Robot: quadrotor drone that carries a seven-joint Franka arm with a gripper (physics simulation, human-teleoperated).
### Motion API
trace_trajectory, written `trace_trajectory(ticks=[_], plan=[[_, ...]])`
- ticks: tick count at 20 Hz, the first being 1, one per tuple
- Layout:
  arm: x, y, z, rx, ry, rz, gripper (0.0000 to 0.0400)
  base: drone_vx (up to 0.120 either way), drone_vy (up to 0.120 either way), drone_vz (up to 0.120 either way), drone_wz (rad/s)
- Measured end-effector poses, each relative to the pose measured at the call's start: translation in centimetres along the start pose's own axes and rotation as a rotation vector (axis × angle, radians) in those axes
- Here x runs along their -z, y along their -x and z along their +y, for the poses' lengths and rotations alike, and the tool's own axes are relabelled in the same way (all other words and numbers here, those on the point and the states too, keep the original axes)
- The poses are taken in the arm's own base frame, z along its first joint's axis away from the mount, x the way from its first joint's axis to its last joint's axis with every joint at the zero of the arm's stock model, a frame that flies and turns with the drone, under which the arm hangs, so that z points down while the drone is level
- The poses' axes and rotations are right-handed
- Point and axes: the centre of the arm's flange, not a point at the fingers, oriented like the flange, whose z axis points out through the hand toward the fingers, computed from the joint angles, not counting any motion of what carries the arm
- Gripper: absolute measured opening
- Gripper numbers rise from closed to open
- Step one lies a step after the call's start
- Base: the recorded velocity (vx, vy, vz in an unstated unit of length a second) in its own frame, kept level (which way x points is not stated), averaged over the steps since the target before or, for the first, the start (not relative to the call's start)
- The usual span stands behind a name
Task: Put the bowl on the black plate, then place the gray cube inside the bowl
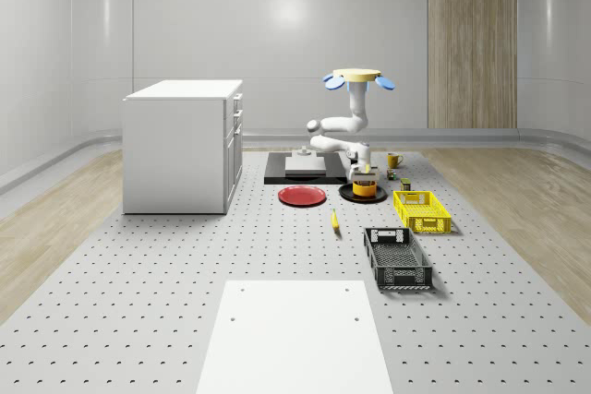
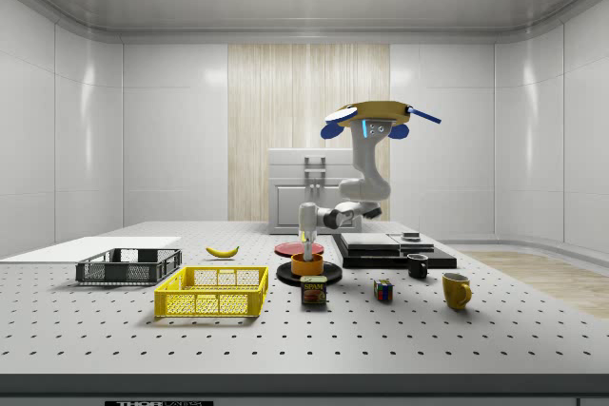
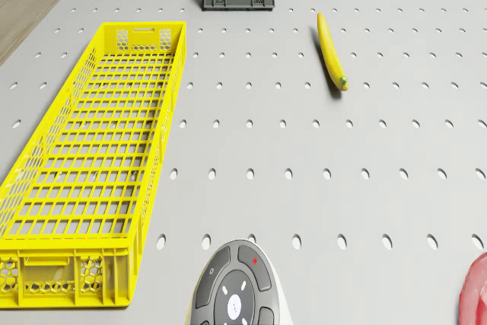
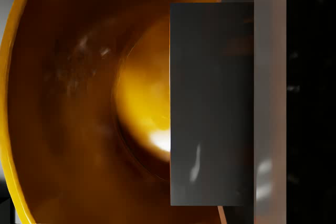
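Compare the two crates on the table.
The yellow crate is bright yellow; the black crate is dark. In the whole-scene view, the yellow crate lies nearer the bowl; the black crate lies closer to the camera. Both are empty, open-topped, lattice-walled rectangles.

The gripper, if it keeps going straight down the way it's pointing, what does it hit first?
Most likely the bowl: the gripper points down at it, with the bowl sitting on the black plate. The fingers look astride its rim.

Your drone (image 1: 356, 75) is hovering far back over the table, its arm (image 1: 340, 131) folding down and toward the near side, and the gripper (image 2: 308, 235) is pointing straight down into the bowl (image 2: 306, 263).
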Motion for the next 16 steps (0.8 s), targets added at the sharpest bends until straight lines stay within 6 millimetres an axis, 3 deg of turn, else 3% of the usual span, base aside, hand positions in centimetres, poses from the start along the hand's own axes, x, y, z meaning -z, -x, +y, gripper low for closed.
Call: trace_trajectory(ticks=[1,4,7,16], plan=[[-0.2,0.0,0.0,0.000,0.000,0.000,0.0250,0.000,0.000,0.000,0.000],[-0.5,-0.1,-0.2,0.000,0.000,0.000,0.0323,0.000,0.000,0.000,0.000],[0.1,-0.2,-0.2,0.000,0.000,0.000,0.0364,0.000,0.000,0.000,0.000],[2.1,-0.2,-0.3,0.000,0.000,0.000,0.0396,0.000,0.000,0.000,0.000]])
